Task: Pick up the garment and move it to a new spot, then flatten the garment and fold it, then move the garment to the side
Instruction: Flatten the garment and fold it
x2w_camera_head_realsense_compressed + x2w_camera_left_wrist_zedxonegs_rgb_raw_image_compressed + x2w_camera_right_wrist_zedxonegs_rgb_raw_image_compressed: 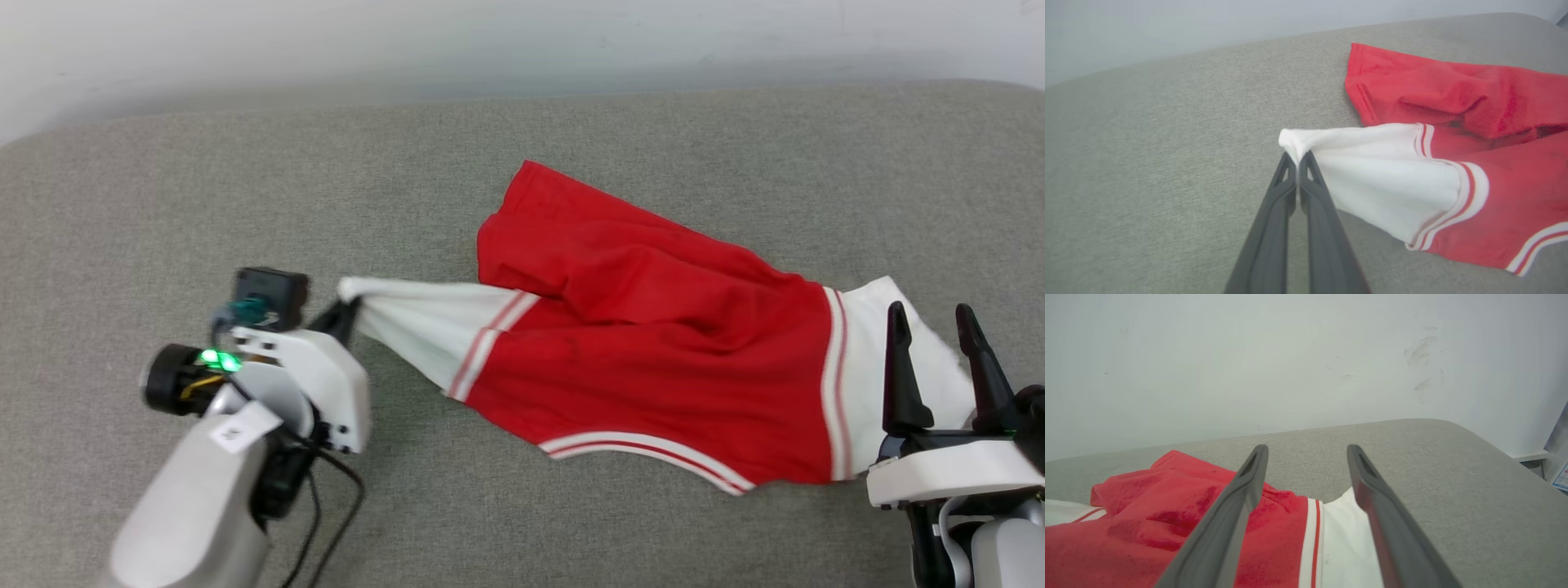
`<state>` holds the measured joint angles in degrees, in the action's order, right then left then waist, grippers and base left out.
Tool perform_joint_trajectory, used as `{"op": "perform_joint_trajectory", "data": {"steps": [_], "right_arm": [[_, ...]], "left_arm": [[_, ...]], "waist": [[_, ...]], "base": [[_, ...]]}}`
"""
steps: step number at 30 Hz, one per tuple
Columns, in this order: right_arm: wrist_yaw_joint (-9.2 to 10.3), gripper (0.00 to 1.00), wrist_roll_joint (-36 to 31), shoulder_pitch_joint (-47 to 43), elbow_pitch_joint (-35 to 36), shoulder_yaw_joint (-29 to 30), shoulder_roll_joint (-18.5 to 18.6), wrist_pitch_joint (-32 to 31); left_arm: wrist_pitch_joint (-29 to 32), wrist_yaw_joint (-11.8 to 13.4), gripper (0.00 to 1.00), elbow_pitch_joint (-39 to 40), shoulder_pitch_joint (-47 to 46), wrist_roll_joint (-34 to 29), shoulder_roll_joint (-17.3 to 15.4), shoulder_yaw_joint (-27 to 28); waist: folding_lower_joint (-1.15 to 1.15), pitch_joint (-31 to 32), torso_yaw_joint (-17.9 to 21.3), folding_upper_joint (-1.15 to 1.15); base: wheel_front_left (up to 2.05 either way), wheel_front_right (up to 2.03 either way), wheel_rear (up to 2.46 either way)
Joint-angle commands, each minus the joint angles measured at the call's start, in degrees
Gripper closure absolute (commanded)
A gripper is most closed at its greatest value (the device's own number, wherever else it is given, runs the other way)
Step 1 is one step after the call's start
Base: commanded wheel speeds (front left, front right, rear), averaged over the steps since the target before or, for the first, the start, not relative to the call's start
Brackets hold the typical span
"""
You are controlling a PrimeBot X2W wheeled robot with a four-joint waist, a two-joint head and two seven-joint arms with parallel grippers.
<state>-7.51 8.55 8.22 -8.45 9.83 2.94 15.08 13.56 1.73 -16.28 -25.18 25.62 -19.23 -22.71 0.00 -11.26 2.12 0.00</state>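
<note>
Garment (653,351) lies crumpled on the grey padded surface (163,204), with its red body in the middle and a white sleeve at each end. The left gripper (1298,161) is clenched on the tip of one white sleeve (1372,175), which is drawn into a point. The right gripper (931,314) is released, its fingers wide apart above the other white sleeve (869,343); whether it touches the cloth I cannot tell.
</note>
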Motion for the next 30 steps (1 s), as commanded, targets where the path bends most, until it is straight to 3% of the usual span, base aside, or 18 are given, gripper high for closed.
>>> {"op": "perform_joint_trajectory", "data": {"steps": [1,8,13,14,15,19,26,30], "right_arm": [[0.04,0.00,-0.08,-0.44,-0.30,-0.24,-0.10,0.12],[0.04,0.00,-0.15,-0.77,-1.18,-0.79,-0.11,-0.25],[0.04,0.00,-0.41,-0.83,-1.64,-0.81,-0.11,-0.77],[0.04,0.00,-0.47,-0.84,-1.71,-0.83,-0.11,-0.90],[0.04,0.00,-0.54,-0.86,-1.78,-0.89,-0.11,-1.03],[0.04,0.00,-0.57,-1.12,-1.99,-1.04,-0.11,-1.74],[0.04,0.00,-1.57,-1.41,-0.38,-1.94,0.03,-3.27],[0.04,0.00,-1.26,-0.54,1.77,-4.51,1.89,-6.75]], "left_arm": [[-1.42,1.17,1.00,0.91,1.02,0.66,-1.48,2.17],[-4.28,3.69,1.00,1.14,5.53,4.05,-5.58,9.17],[-4.33,3.42,1.00,-1.16,9.40,5.99,-5.39,9.67],[-4.85,3.30,0.54,-1.59,9.94,5.98,-5.08,9.34],[-5.58,3.22,0.00,-1.98,10.36,5.63,-4.76,9.10],[-10.20,2.64,0.00,-2.64,11.67,5.28,-2.74,8.26],[-24.71,1.65,0.00,0.28,14.14,1.44,-0.46,6.68],[-27.85,1.06,0.00,4.40,15.37,-1.73,0.13,5.05]], "waist": [[0.00,0.14,-0.31,0.00],[0.00,-0.32,-0.93,0.00],[0.00,-0.18,-1.42,0.00],[0.00,-0.06,-1.59,0.00],[0.00,0.09,-1.76,0.00],[0.00,1.16,-2.73,0.00],[0.00,3.40,-5.18,0.00],[0.00,3.67,-7.67,0.00]], "base": [[0.00,0.00,0.00],[0.00,0.00,0.00],[0.00,0.00,0.00],[0.00,0.00,0.00],[0.00,0.00,0.00],[0.00,0.00,0.00],[0.00,0.00,0.00],[0.00,0.00,0.00]]}}
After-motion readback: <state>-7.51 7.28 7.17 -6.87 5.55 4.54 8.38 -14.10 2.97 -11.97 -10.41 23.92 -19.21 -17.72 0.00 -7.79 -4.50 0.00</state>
